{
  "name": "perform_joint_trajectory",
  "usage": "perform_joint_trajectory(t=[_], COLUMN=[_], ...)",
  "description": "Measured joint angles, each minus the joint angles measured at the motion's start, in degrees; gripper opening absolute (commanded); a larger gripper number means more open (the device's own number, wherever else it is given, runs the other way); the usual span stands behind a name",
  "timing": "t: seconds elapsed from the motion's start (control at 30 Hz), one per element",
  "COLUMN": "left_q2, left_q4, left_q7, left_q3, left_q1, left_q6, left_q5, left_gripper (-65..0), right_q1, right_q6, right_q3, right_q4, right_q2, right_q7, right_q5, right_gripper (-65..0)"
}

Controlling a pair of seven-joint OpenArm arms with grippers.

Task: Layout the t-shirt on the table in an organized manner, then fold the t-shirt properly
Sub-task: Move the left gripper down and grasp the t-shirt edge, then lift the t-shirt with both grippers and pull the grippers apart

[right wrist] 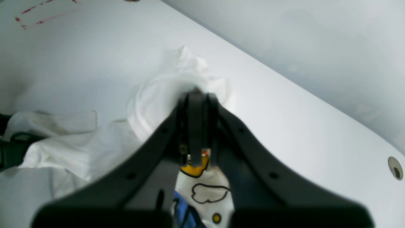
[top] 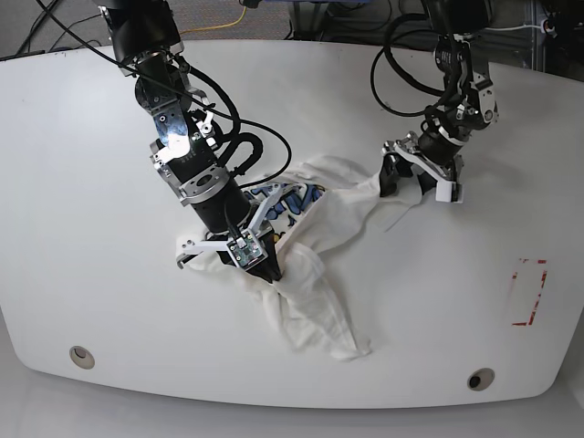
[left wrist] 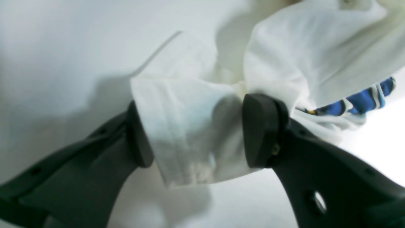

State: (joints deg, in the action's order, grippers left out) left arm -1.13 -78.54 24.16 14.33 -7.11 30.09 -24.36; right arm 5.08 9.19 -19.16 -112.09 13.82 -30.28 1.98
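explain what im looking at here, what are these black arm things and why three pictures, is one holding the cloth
These are two robot arms working over a white table. One picture looks down on the whole scene; the other two come from cameras mounted on each arm's wrist, looking past its claw.

On the table lies a crumpled white t-shirt with a blue and yellow print. A red tape rectangle and two round holes are the only other marks.

The right claw is pinched shut on a bunch of the shirt. The left claw stands wide with a fold of shirt between its pads; whether it truly grips it is hard to say.
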Motion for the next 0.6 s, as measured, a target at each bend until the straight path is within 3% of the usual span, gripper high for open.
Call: perform_joint_trajectory(t=[0.2,0.6], left_q2=[0.02,-0.39], left_q4=[-0.02,-1.14], left_q7=[0.90,2.36], left_q3=[0.04,0.42], left_q1=[-0.24,-0.48], left_q6=[-0.70,-0.63], left_q5=[0.42,0.94], left_gripper=[-65.0,-65.0], right_q1=[0.00,-0.02], right_q6=[0.00,0.50], right_q3=[0.00,2.19], right_q4=[-0.02,0.00], right_q2=[0.00,-0.17], right_q7=[0.00,0.07], right_q5=[0.00,0.04], right_gripper=[-64.7,-64.7])
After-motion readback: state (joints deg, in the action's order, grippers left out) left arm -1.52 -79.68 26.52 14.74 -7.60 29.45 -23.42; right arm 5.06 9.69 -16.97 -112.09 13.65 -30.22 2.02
